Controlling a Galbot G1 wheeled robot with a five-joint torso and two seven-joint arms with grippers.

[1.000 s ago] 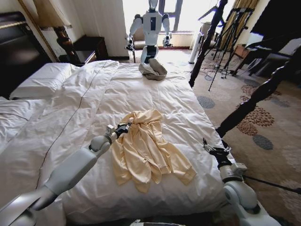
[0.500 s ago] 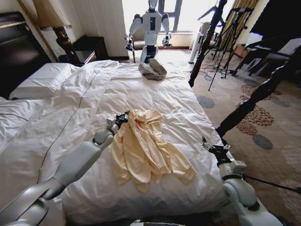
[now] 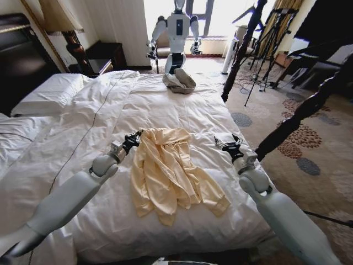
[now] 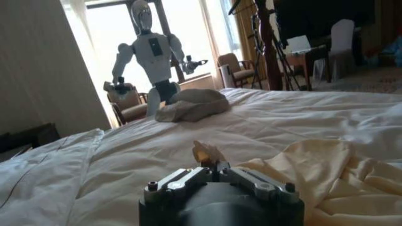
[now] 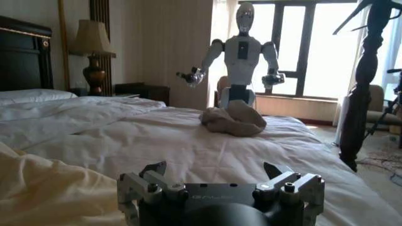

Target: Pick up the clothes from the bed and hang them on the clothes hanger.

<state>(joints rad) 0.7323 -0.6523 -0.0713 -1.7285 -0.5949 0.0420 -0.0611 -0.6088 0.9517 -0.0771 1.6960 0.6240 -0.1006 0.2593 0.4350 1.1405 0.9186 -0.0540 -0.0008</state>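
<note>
Right end effector (image 3: 227, 142) now raised over bed (image 3: 182, 99), wide, left end effector (image 3: 132, 138) pinching clothes (image 3: 168, 174)

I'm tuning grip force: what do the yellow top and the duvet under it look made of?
The pale yellow hooded top looks like thin, matte woven or knit cloth: it lies limp in fine soft folds. The puffy white duvet seems smooth cotton-like fabric over soft filling, judging by its rounded wrinkles. Exact fibres can't be told.

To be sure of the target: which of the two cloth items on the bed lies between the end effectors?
The pale yellow hooded top, lying rumpled between the left end effector and right end effector. The grey-beige bundle sits far off, at the bed's opposite edge.
</note>
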